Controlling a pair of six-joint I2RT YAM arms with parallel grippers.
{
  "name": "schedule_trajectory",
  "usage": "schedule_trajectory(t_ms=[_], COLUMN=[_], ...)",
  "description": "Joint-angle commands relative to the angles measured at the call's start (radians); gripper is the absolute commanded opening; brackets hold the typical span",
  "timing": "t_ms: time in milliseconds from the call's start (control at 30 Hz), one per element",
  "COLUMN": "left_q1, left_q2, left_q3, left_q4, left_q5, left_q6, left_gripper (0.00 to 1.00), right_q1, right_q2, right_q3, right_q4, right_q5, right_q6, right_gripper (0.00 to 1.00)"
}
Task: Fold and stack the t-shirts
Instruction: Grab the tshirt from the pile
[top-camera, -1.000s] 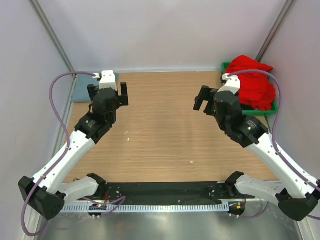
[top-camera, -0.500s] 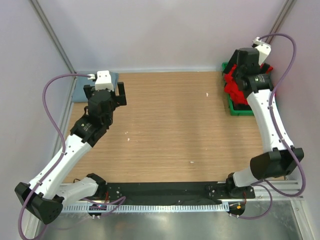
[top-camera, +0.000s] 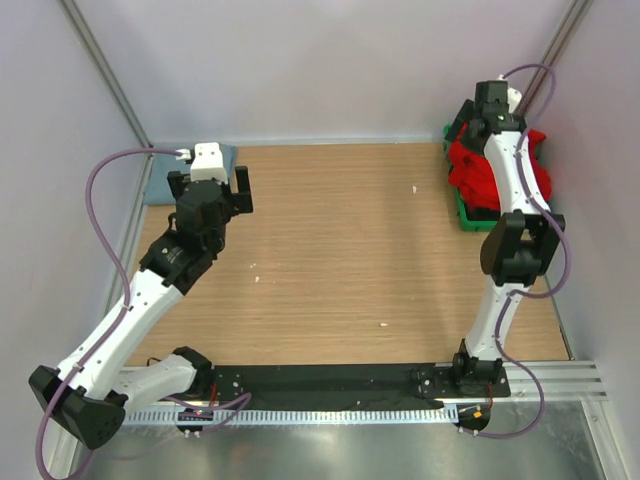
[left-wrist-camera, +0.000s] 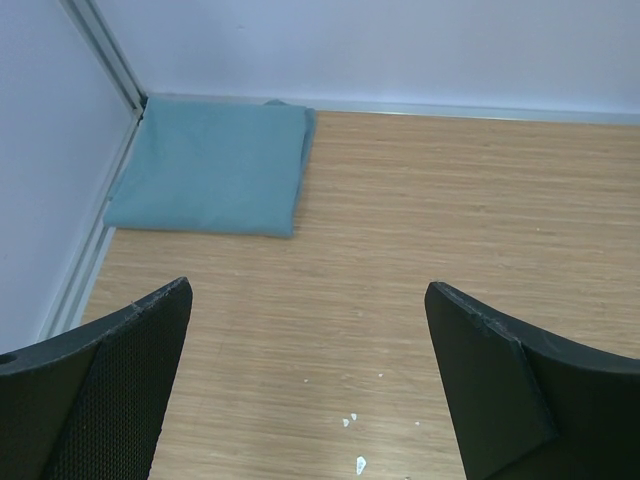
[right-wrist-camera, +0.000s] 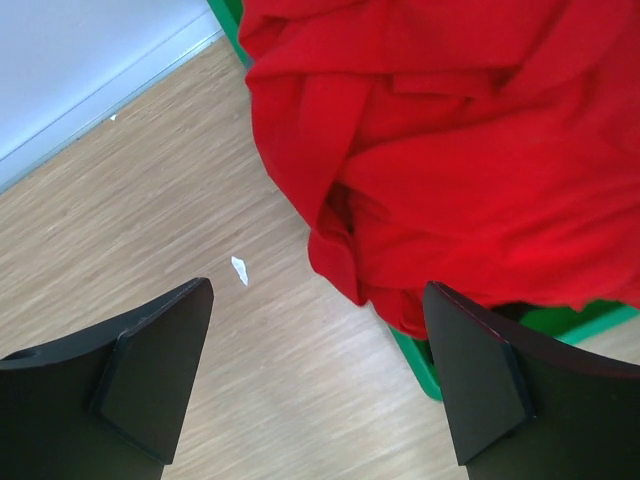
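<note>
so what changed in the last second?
The right gripper swung from over the table to the far right corner, above the red t-shirts in the green bin, jaws open, nothing held. The left gripper, open, barely shifted; the folded blue-grey t-shirt stayed put.

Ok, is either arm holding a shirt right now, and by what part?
Nothing is held. Right jaws open over the red shirts in the green bin; left jaws open near the folded blue-grey shirt.

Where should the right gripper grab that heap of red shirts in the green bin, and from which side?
Probably pinch the thick fold of the red shirts spilling over the green bin wall, coming down from above on the table side: it bulges free as a ridge.
</note>
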Motion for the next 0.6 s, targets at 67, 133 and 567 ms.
schedule_trajectory(t_ms=[67, 133, 567], left_q1=[0.0, 0.0, 0.0], left_q2=[-0.021, -0.02, -0.007], left_q3=[0.033, 0.038, 0.047], left_q4=[0.001, -0.006, -0.022], left_q5=[0.003, 0.001, 0.0], left_q6=[-0.016, -0.019, -0.02], left_gripper=[1.0, 1.0, 1.0], right_q1=[-0.002, -0.004, -0.027], right_q2=[0.165, 0.193, 0.273], right_q3=[0.202, 0.221, 0.262], right_q4=[-0.034, -0.031, 0.033], right_q5=[-0.043, -0.041, -0.113], right_q6=[-0.027, -0.03, -0.038], right_gripper=[0.88, 0.86, 0.27])
